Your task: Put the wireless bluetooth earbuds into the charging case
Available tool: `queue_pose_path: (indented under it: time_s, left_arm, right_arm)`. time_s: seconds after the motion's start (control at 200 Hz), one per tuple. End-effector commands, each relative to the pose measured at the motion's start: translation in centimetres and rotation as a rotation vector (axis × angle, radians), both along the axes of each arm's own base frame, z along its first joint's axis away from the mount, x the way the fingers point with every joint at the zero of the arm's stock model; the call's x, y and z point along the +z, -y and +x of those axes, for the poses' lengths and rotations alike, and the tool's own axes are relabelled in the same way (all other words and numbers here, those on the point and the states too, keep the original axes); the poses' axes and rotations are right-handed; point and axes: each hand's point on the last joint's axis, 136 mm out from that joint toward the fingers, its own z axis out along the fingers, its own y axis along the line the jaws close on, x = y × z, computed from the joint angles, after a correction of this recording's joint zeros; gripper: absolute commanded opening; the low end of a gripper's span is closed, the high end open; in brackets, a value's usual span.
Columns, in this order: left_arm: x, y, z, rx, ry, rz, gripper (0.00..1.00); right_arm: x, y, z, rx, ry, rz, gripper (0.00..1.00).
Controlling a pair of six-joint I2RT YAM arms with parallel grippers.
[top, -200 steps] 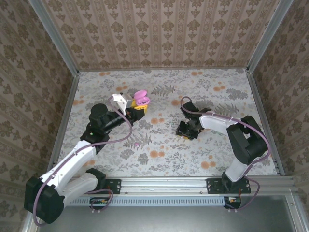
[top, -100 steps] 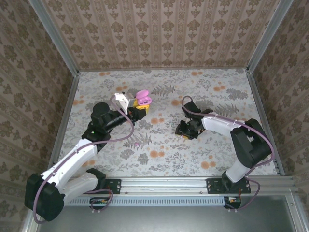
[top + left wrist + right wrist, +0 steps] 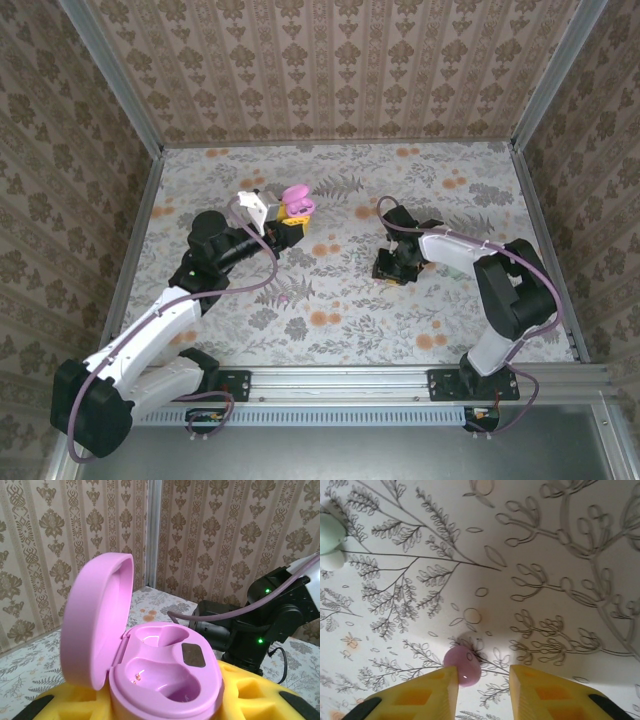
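Observation:
The pink charging case (image 3: 165,680) sits between the yellow pads (image 3: 260,695) of my left gripper (image 3: 165,707), which is shut on it. Its lid (image 3: 97,625) stands open to the left, and both wells are bare. From above, the case (image 3: 295,198) is held over the back left of the table by the left gripper (image 3: 288,218). My right gripper (image 3: 393,268) points down at the table centre-right. In its wrist view a pink earbud (image 3: 461,666) lies on the cloth between the fingers. It touches the left finger (image 3: 427,692), with a gap to the right one (image 3: 545,690).
The floral tablecloth (image 3: 340,300) is fenced by patterned walls and metal rails (image 3: 135,240). A pale green rounded thing (image 3: 327,535) lies at the left edge of the right wrist view. The right arm's black body (image 3: 250,625) stands behind the case.
The right gripper has shifted slightly right over the cloth and its jaws have narrowed around the earbud. The left arm with the case has barely moved.

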Motion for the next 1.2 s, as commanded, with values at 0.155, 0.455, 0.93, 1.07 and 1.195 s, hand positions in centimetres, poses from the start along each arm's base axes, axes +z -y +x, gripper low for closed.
queue_pose_path:
  time_s: [0.155,0.455,0.93,1.07,1.195]
  left_arm:
    - [1.7,0.4,0.1,-0.004,0.048,-0.011,0.28]
    - [1.6,0.5,0.2,-0.006,0.045,-0.006,0.29]
    - [1.6,0.6,0.2,-0.01,0.048,-0.008,0.28]
    - [1.5,0.6,0.2,-0.012,0.051,-0.007,0.28]
    - [1.6,0.6,0.1,-0.014,0.054,-0.007,0.28]
  right_arm:
    - [-0.9,-1.1,-0.2,0.064,-0.055,0.034,0.28]
    - [-1.1,-1.7,-0.1,0.067,-0.063,0.051,0.28]
    - [-0.8,-2.6,-0.6,0.06,-0.053,0.024,0.33]
    - [-0.4,-3.4,-0.6,0.062,-0.055,0.075,0.33]
    - [-0.6,-4.0,-0.1,0.06,-0.046,0.096,0.32]
